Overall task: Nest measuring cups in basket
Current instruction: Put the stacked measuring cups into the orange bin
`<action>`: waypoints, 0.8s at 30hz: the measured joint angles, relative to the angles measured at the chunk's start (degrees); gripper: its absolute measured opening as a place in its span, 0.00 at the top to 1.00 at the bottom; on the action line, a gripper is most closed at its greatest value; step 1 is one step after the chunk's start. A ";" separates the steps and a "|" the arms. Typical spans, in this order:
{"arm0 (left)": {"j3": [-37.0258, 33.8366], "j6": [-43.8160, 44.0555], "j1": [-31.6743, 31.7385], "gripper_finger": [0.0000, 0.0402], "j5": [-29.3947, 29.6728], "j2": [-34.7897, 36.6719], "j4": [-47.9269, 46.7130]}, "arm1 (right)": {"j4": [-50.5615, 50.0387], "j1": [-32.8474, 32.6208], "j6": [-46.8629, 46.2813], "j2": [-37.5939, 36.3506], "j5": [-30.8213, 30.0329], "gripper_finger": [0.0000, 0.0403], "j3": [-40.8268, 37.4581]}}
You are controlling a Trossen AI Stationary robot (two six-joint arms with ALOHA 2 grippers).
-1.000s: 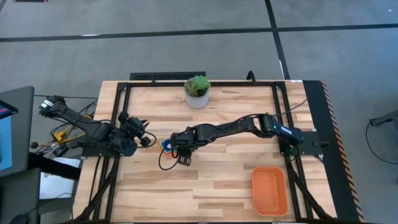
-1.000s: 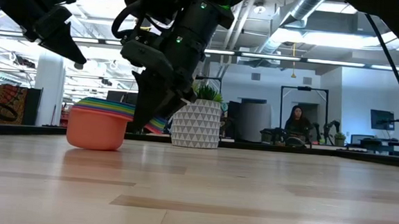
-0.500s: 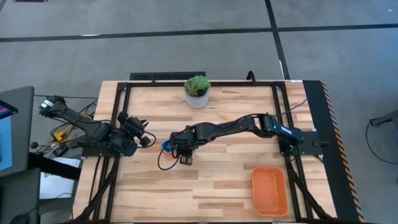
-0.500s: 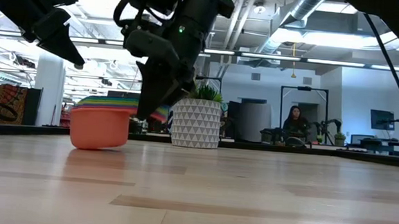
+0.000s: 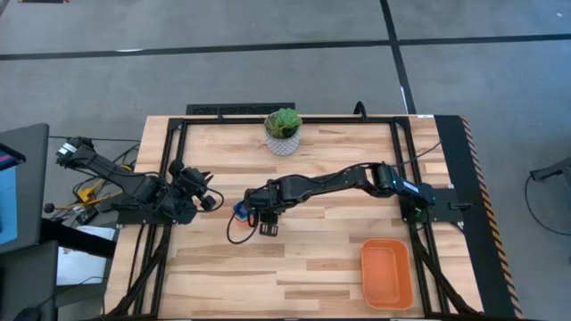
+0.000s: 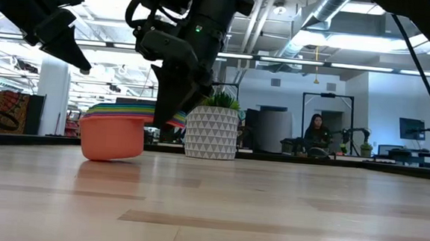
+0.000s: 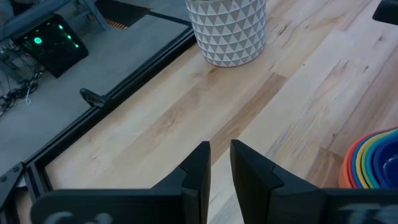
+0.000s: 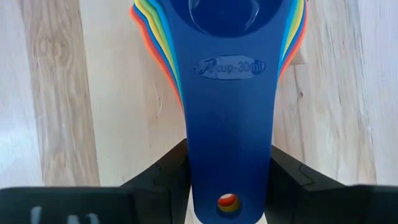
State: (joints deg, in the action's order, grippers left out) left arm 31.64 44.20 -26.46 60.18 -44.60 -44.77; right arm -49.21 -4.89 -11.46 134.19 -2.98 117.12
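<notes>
The right pincer (image 8: 227, 186) is clamped on the flat handles of the nested rainbow plastic measuring cups (image 6: 117, 126), tilted just off the wooden worktop (image 5: 303, 259), presumably for carriage as one to the shallow orange basket (image 5: 386, 272) well apart.

A robotics lab: exposed ceiling ducts (image 6: 334, 12), a framed wooden counter (image 5: 303, 259) on bare concrete floor (image 5: 223, 53), more robot rigs (image 6: 352, 136) beside a seated person (image 6: 319, 133).
</notes>
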 joint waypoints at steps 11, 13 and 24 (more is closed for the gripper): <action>0.00 1.90 0.00 0.87 -1.56 -0.03 -1.53 | -2.60 -1.01 0.42 -0.98 -0.20 0.58 0.02; 0.00 2.40 0.02 0.87 -1.87 -0.04 -1.89 | -2.84 -1.48 0.42 -0.96 -0.19 0.57 0.02; -0.01 4.45 -0.18 0.87 -3.15 -0.04 -1.88 | -3.21 -4.56 -1.67 -0.96 -1.79 0.59 -0.50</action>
State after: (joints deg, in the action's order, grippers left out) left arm 31.63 48.65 -26.64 57.04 -44.64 -46.65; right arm -52.43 -9.45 -13.13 133.23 -4.78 116.62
